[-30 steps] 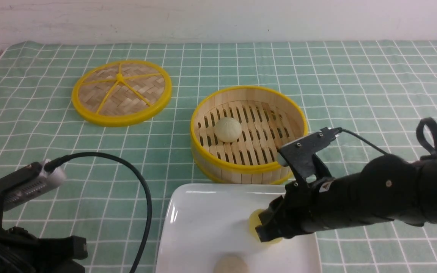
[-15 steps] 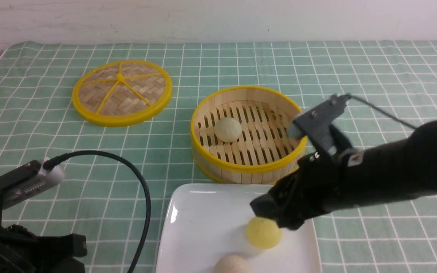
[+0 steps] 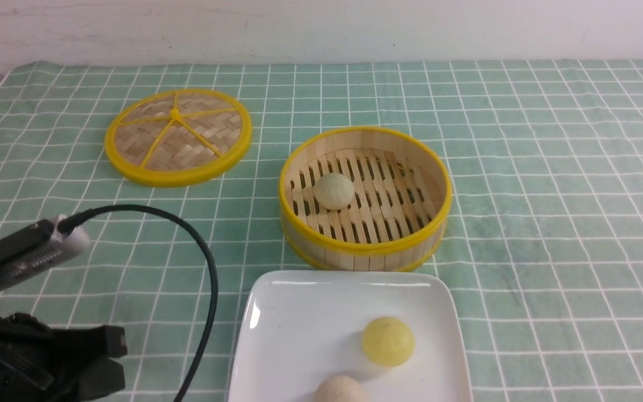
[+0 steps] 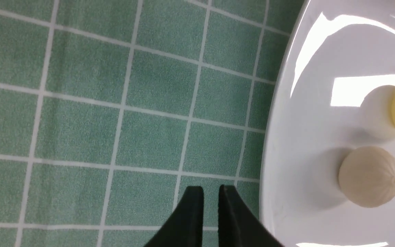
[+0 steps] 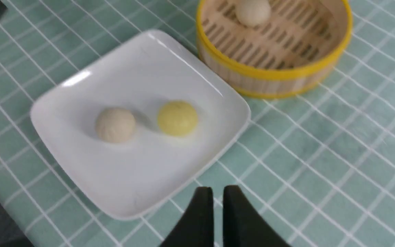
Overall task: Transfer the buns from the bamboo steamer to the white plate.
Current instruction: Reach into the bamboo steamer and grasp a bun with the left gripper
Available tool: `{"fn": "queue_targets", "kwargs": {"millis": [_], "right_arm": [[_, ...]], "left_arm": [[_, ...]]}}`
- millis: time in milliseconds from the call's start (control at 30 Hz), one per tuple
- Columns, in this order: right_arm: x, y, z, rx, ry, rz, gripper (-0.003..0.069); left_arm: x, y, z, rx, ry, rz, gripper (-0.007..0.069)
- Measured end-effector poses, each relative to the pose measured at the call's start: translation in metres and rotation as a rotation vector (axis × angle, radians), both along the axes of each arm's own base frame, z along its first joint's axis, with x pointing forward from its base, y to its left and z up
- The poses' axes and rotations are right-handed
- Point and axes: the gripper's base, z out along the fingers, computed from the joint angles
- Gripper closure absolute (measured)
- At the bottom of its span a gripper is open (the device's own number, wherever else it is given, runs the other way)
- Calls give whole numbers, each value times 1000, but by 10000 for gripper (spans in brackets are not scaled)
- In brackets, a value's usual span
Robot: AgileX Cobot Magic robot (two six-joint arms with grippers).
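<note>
Partly cropped, tan ball sits on white plate; left claw, right claw both closed.

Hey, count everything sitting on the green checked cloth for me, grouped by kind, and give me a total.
balls: 3, namely the yellow ball, the tan ball and the pale greenish ball
bamboo steamer: 1
woven disc: 1
white plate: 1
total: 6

Bright light glares on the white plate; right wrist view soft.
</note>
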Motion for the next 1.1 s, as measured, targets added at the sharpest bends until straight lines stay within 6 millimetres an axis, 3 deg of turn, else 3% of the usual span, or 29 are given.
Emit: {"fn": "queue_targets", "kwargs": {"millis": [67,200,367,433,567,733,900,933,1033,1100], "right_arm": [[-11,-6,-2,1,-2,-42,664],[-28,-16,-28,-14,17,-117,673],[-27,-19,-67,-48,57,-148,673],[-23,-19,-83,-53,73,-160,671],[-18,-18,-95,-46,65,-178,669],[-16,-18,-97,-42,55,-184,666],[-16,-18,-97,-40,51,-185,664],[-16,-18,-97,-40,51,-185,662],[-16,-18,-97,-40,51,-185,660],[-16,-18,-97,-40,51,-186,659]], "left_arm": [[5,-1,9,-4,-12,-7,526],[33,-8,49,-58,-36,-71,538],[65,-22,71,-98,-5,-203,603],[79,-39,78,-101,-9,-273,621],[101,-82,81,-104,-19,-405,623],[140,-139,83,-88,-145,-468,614],[181,-167,75,-53,-144,-438,552],[199,-175,69,-23,-128,-426,512],[217,-180,63,29,-110,-419,442],[237,-185,47,99,-76,-410,349]]}}
